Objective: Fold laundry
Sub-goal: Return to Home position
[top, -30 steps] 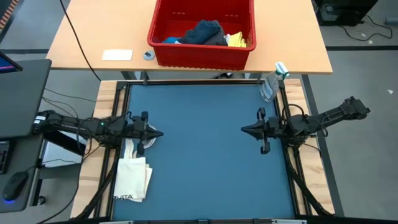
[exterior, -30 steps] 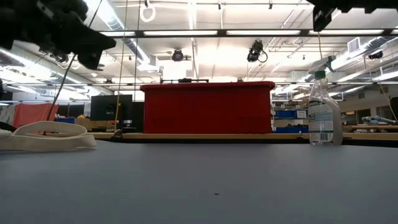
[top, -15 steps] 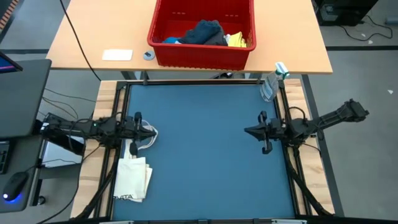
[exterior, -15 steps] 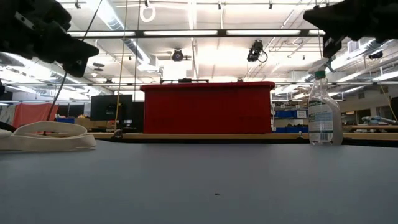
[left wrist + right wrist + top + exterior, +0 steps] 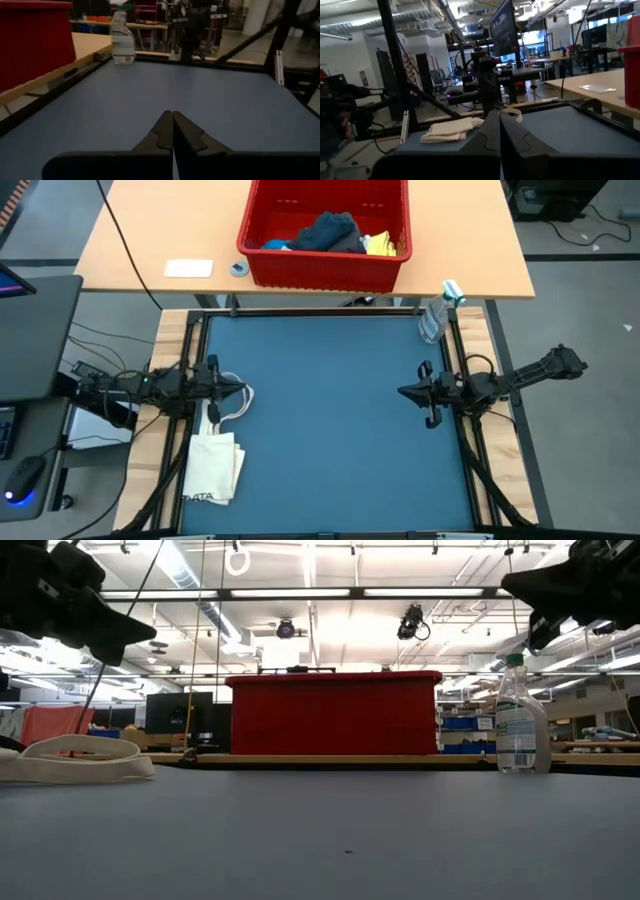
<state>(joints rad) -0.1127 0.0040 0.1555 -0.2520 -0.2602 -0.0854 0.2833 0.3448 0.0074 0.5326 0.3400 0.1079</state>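
The clothes (image 5: 330, 232) lie heaped in the red bin (image 5: 262, 268), so from above only a dark blue piece, a bit of yellow and a sliver of lighter blue show. Whatever lies beneath is buried, the bin's far rim is cut off by the picture's edge, and from table height its wall hides the clothes wholly. The print on the tote bag (image 5: 215, 465), and the flat white thing (image 5: 188, 268) and small round grey thing (image 5: 238, 269) on the wooden table (image 5: 130, 230), are too small to make out.
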